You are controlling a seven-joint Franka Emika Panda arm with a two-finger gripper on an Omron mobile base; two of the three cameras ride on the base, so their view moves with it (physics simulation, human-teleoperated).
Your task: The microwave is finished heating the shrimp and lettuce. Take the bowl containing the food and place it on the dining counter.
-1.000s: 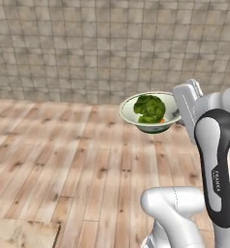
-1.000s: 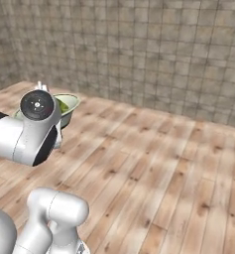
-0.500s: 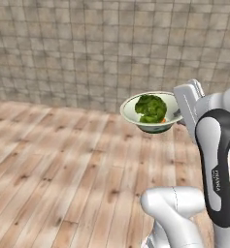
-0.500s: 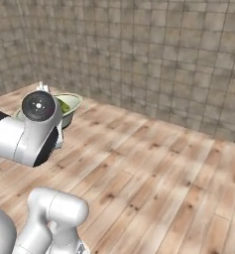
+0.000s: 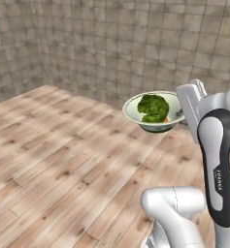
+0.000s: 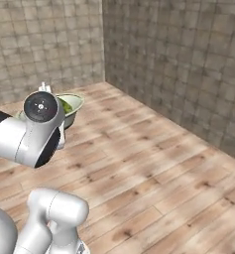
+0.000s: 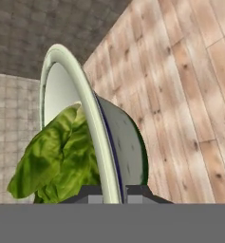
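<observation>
The bowl (image 5: 153,116), white inside with a greenish-grey outside, hangs in the air above a wooden floor. My gripper (image 5: 178,113) is shut on its right rim. A dark-green lettuce (image 5: 153,107) clump fills the middle of the bowl, and a small orange bit of shrimp (image 5: 165,119) shows beside it. From the right base view the bowl (image 6: 73,105) peeks out behind my arm, with lettuce (image 6: 65,105) inside. In the hand view the gripper (image 7: 114,194) pinches the flared rim of the bowl (image 7: 88,111), and the lettuce (image 7: 57,156) is on the left. The microwave and the dining counter are out of view.
Wooden plank floor (image 5: 58,160) spreads below the bowl. Grey tiled stone walls (image 5: 111,43) meet in a corner (image 6: 103,39) ahead.
The whole picture has shifted as the base turns, bringing a wall corner into view. The bowl stays held in the same place relative to my arm.
</observation>
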